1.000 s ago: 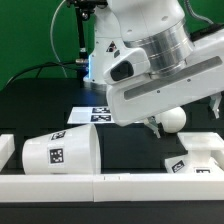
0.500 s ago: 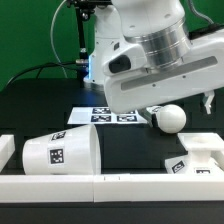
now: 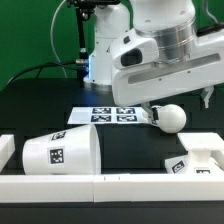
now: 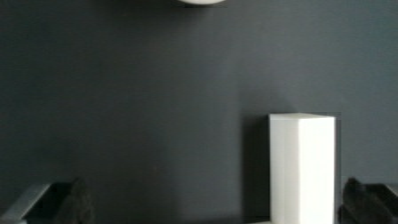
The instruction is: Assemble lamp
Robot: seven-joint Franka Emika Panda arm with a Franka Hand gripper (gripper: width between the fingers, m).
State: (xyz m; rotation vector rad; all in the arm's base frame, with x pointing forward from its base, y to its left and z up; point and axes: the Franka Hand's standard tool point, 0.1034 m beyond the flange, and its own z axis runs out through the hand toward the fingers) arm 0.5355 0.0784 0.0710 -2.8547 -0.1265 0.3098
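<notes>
The lamp shade (image 3: 60, 150) lies on its side at the front of the exterior view's left, tags showing. The round-headed bulb (image 3: 170, 117) lies on the black table beside the marker board (image 3: 105, 113); its head shows at the frame edge in the wrist view (image 4: 201, 2). The wedge-like base (image 3: 200, 152) sits at the exterior view's right. My gripper (image 4: 210, 205) is open and empty, its dark fingertips (image 4: 45, 200) wide apart. A white block (image 4: 302, 165) stands between them, closer to one finger; I cannot tell which part it is. In the exterior view the fingers show below the arm's hand.
A low white rail (image 3: 100, 186) runs along the table's front edge, with a raised end at the exterior view's left (image 3: 5, 148). The arm's big white body (image 3: 165, 55) hangs over the exterior view's right half. A green wall is behind.
The arm has shifted toward the exterior view's back, uncovering more of the bulb and the marker board. Bulb, shade and base have not moved.
</notes>
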